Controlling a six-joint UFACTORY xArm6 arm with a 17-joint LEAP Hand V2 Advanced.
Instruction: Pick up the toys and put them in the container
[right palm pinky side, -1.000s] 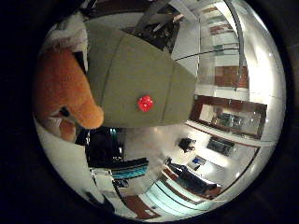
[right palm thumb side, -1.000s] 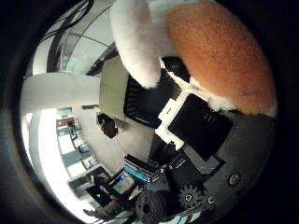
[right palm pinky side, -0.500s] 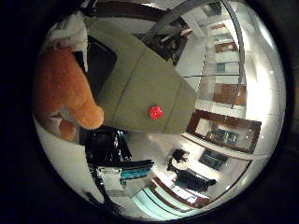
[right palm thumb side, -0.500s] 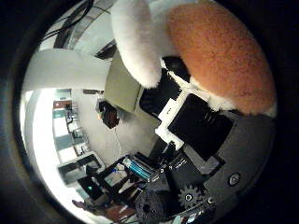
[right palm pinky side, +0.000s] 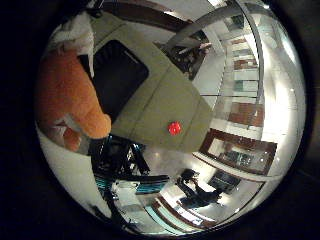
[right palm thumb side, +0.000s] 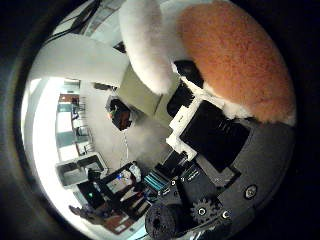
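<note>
A fluffy orange and white plush toy (right palm thumb side: 235, 55) is held close against the palm, clasped by the curled fingers (right palm thumb side: 212, 132) of the white and black robot hand (right palm thumb side: 210, 170), so that it fills much of the thumb-side view. Beyond the toy, an olive-green table top (right palm pinky side: 165, 105) is seen, on which a black rectangular container (right palm pinky side: 117, 75) lies and, apart from it near the table's edge, a small round red toy (right palm pinky side: 174, 128) rests.
</note>
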